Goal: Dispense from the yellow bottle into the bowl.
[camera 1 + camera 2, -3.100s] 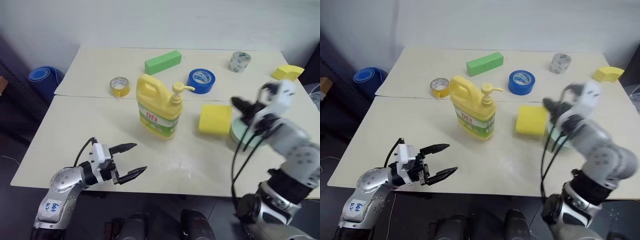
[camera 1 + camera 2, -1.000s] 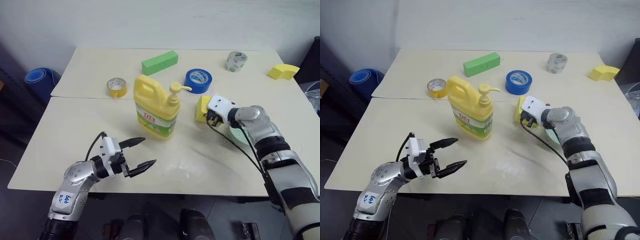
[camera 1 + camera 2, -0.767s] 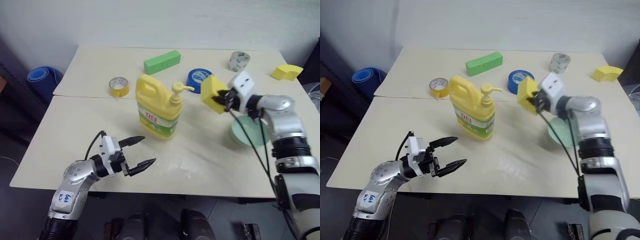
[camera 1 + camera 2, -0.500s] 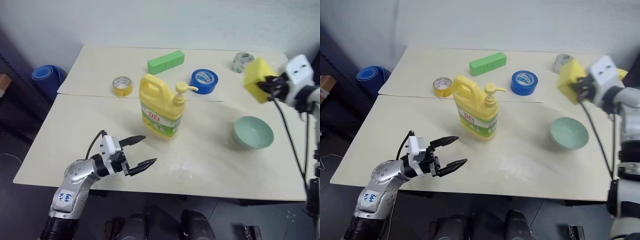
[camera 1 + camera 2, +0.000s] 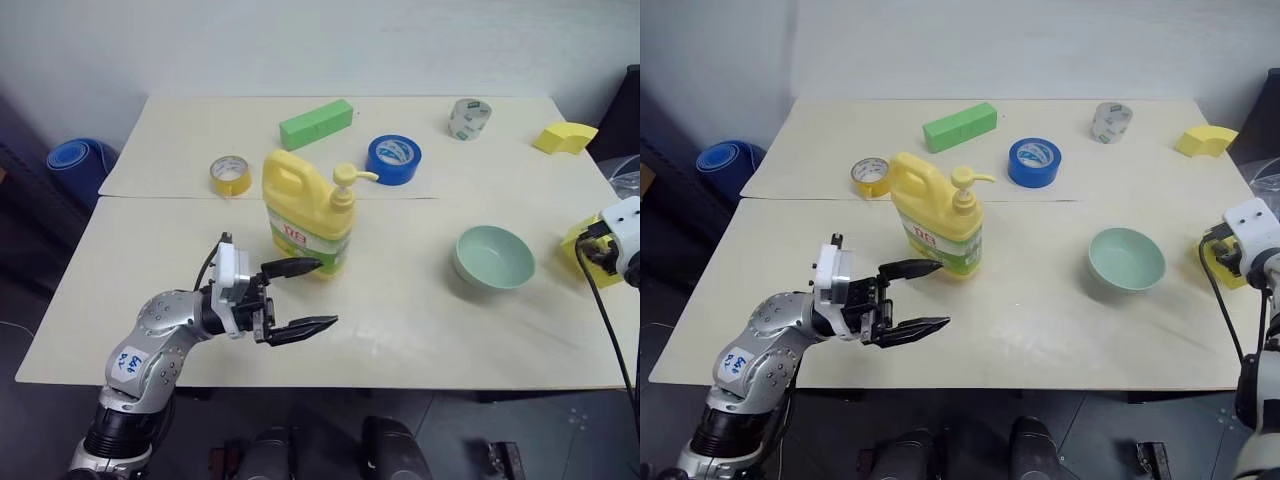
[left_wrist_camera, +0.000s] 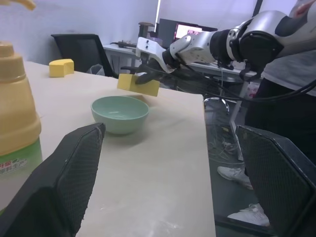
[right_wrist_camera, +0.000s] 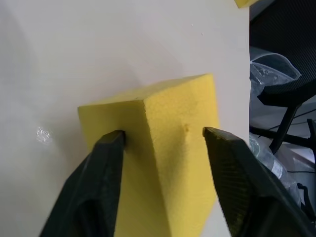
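The yellow bottle (image 5: 305, 215), a jug with a pump on top, stands upright at the table's middle. To its right sits the pale green bowl (image 5: 493, 256), upright. My left gripper (image 5: 326, 293) hovers open just in front of the bottle, pointing right, with nothing between its fingers; its upper finger reaches to the bottle's base. My right gripper (image 7: 163, 132) is at the table's right edge, right of the bowl, shut on a yellow foam block (image 7: 173, 148) held low over the table.
At the back lie a green block (image 5: 316, 123), a blue tape roll (image 5: 393, 158), a yellow tape roll (image 5: 230, 175), a clear tape roll (image 5: 469, 118) and a yellow foam wedge (image 5: 565, 136). A person (image 6: 281, 113) stands beyond the table's right edge.
My right gripper carried the yellow foam block from beside the bowl up and over to the table's right edge. My left gripper rose and moved closer to the bottle.
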`<action>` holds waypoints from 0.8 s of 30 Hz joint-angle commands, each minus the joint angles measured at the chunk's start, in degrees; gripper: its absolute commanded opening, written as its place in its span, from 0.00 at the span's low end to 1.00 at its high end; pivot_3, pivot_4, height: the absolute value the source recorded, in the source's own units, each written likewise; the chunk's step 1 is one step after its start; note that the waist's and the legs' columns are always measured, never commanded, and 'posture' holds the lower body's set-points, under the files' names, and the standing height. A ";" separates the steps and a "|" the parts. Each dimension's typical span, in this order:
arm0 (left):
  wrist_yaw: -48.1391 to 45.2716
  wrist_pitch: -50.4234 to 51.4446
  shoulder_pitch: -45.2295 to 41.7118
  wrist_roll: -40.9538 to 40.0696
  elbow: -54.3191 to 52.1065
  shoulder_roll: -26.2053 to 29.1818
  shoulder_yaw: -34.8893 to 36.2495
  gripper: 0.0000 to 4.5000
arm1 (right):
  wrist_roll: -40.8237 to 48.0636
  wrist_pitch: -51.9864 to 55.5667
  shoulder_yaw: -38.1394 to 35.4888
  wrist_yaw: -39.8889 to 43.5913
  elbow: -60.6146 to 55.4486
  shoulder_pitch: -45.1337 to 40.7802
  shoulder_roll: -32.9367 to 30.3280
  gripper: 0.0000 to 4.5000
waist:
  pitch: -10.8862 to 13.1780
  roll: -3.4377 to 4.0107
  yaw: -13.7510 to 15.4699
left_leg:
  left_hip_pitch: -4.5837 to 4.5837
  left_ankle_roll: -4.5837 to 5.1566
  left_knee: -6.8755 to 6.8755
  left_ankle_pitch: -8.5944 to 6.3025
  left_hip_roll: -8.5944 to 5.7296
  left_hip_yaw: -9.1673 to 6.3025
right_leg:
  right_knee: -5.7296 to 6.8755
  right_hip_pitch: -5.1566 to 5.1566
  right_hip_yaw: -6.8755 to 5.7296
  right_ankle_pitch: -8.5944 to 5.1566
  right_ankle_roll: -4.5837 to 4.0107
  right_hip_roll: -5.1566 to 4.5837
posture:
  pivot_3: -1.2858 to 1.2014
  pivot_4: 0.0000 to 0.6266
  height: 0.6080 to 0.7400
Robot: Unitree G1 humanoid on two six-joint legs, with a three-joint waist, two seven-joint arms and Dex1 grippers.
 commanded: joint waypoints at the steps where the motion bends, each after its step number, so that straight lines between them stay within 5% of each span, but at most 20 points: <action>1: 1.43 -0.87 2.61 -0.41 -3.38 -0.39 0.72 1.00 | 3.30 -4.78 -3.90 4.48 -1.99 -0.77 -6.01 0.86 | 0.05 0.09 0.30 | -0.02 0.00 0.01 0.00 -0.01 -0.01 | -0.01 0.00 0.00 0.00 0.00 -0.01 | 0.52 0.24 1.00; 3: 1.73 -1.76 4.19 0.61 -3.39 -0.54 0.55 1.00 | 5.48 -7.78 -5.32 10.69 -4.42 1.22 -7.64 0.99 | 0.06 0.10 0.58 | -0.06 0.00 0.02 0.00 -0.04 -0.06 | -0.08 0.00 0.00 0.00 0.00 -0.02 | 0.52 0.24 1.00; 6: 2.00 -2.43 5.17 1.33 -3.41 -0.62 0.25 1.00 | 6.33 -9.59 -5.52 15.20 -7.88 5.45 -8.75 0.99 | 0.07 0.05 0.71 | -0.03 0.00 0.03 0.00 0.00 -0.08 | -0.12 0.06 -0.05 0.00 0.00 0.01 | 0.52 0.24 1.00; 12: 2.84 -1.80 5.08 1.11 -3.53 -1.24 -0.58 1.00 | 2.62 -5.85 -4.43 2.94 -8.94 8.16 -9.83 0.99 | 0.06 0.19 1.25 | 0.06 0.01 0.12 0.00 -0.04 -0.02 | -0.32 0.32 0.01 0.00 0.00 -0.01 | 0.52 0.24 1.00; 15: 2.37 -1.86 4.94 1.23 -3.12 -0.69 -0.26 1.00 | 6.54 -6.79 -6.75 6.84 -13.72 9.33 -8.18 0.99 | 0.06 0.19 1.35 | 0.07 0.01 0.12 0.00 -0.01 -0.04 | -0.31 0.31 -0.02 0.00 -0.01 0.02 | 0.52 0.24 1.00; 19: 2.27 -2.24 5.27 1.54 -2.63 0.12 0.68 1.00 | 20.84 -0.86 -12.28 22.18 -37.98 23.74 -4.47 0.99 | 0.07 0.16 1.55 | 0.07 0.01 0.11 0.00 0.02 -0.10 | -0.30 0.31 -0.07 0.00 0.00 0.04 | 0.52 0.24 1.00; 24: 1.52 -0.53 6.73 -0.59 -3.03 0.81 1.04 1.00 | 29.62 11.22 -14.15 24.15 -68.31 43.82 0.94 0.99 | 0.08 0.15 2.93 | 0.04 0.01 0.10 0.00 0.01 -0.23 | -0.19 0.31 -0.20 0.01 0.01 0.03 | 0.52 0.24 1.00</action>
